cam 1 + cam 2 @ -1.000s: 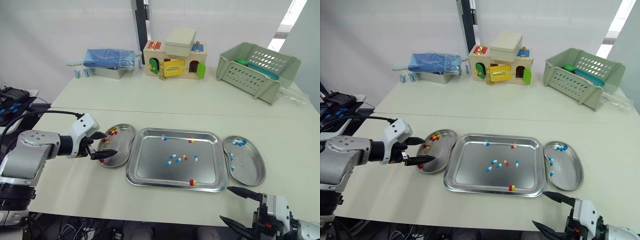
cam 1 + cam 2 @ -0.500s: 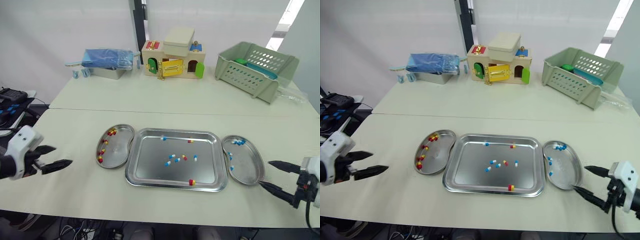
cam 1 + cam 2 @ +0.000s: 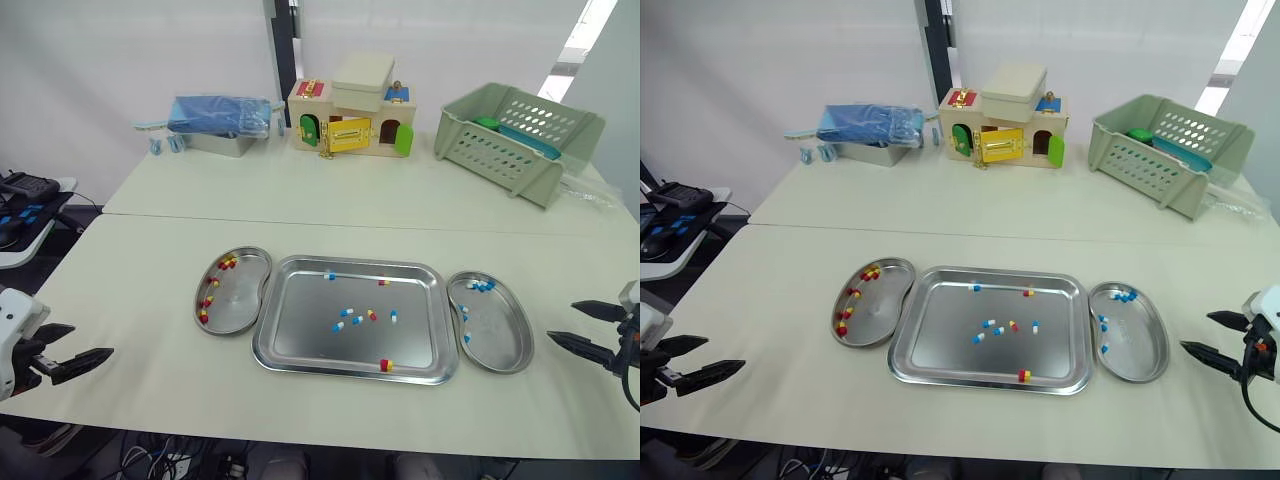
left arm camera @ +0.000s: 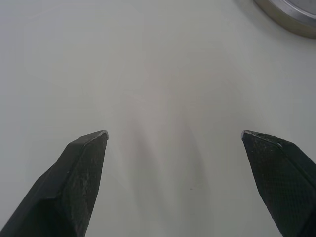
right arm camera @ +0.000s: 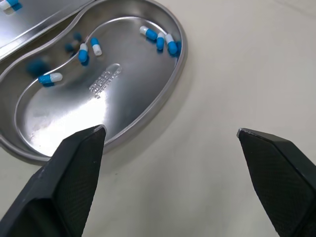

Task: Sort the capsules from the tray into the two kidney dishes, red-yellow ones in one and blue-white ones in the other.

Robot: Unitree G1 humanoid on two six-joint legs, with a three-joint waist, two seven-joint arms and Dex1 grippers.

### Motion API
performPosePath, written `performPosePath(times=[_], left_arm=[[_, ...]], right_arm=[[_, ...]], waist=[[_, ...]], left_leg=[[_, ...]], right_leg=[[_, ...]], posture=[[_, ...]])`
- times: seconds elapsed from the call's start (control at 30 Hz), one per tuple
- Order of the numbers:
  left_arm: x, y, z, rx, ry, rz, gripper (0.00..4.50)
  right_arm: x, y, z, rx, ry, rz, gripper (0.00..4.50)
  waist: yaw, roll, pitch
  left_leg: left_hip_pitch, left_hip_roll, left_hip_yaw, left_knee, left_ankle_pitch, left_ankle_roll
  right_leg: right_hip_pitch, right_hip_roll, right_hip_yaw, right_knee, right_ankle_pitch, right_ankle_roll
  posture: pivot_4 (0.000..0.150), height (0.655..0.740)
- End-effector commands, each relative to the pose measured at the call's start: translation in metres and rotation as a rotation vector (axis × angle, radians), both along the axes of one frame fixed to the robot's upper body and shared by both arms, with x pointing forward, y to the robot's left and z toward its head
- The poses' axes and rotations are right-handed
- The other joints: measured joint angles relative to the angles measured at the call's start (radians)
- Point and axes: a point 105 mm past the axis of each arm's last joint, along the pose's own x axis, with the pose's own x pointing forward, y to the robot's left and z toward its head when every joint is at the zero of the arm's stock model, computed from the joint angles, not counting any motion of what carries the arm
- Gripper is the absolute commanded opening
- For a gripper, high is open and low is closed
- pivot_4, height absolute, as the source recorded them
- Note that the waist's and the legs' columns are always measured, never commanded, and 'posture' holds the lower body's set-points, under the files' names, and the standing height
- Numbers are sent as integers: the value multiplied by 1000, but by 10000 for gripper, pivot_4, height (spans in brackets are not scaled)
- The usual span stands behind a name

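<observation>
- left gripper (image 3: 92, 340): fingers spread wide, holding nothing; low over the front left of the table (image 3: 140, 290), well apart from the dishes.
- left kidney dish (image 3: 238, 300): just beside the tray's left edge; long axis front to back, hollow side toward the tray. holds red-yellow capsules (image 3: 227, 263), some at the far end, more along the left wall.
- tray (image 3: 300, 345): centre; long axis left to right. blue-white capsules (image 3: 345, 312) and red-yellow capsules lie scattered at mixed angles, one red-yellow against the near rim.
- right kidney dish (image 3: 500, 335): just beside the tray's right edge; long axis front to back. holds blue-white capsules, a cluster at the far end, others along the tray-side wall.
- right gripper (image 3: 562, 320): fingers spread, empty; near the right kidney dish, on its outer side, tips pointing toward it.
</observation>
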Motion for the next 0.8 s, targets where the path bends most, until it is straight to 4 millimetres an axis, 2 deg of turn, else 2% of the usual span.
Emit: performPosePath(times=[0.03,0.23,0.3,0.4,0.47,0.7,0.8], left_arm=[[2,-1,12,2,-65,-9,44805],[7,-31,16,-57,-227,-128,44805],[2,-52,14,-110,-289,-189,44805],[-12,-90,10,-204,-386,-290,44805],[-26,-112,4,-274,-390,-333,44805],[-55,-161,-7,-379,-507,-463,44805],[-73,-185,-24,-456,-548,-477,44805]], right_arm=[[4,-6,9,-18,-17,-11,45000],[7,-11,10,-29,-58,5,45000],[8,-16,11,-47,-72,7,45000],[9,-21,12,-62,-66,14,45000],[9,-23,12,-70,-69,19,45000],[12,-23,12,-78,-63,49,45000],[13,-26,12,-106,-35,45,45000]], waist=[[0,0,0],[-2,0,0],[-4,0,0],[-4,0,0],[-4,-1,0],[4,2,-1],[3,3,-2]], left_leg=[[0,0,0,0,0,0],[0,0,1,0,0,0],[0,0,2,0,0,0],[0,0,4,0,0,-1],[0,0,4,1,-1,-1],[2,0,9,2,-1,-1],[1,0,12,2,-2,1]], right_leg=[[0,0,0,0,0,0],[0,0,1,0,0,0],[0,0,1,0,0,0],[0,-1,2,-1,0,-1],[0,-1,3,-1,0,-1],[0,-1,7,-2,1,-1],[0,-1,9,-4,1,0]], posture=[[1500,7400],[1500,7400],[1500,7400],[1500,7400],[1500,7400],[1500,7400],[1500,7400]])
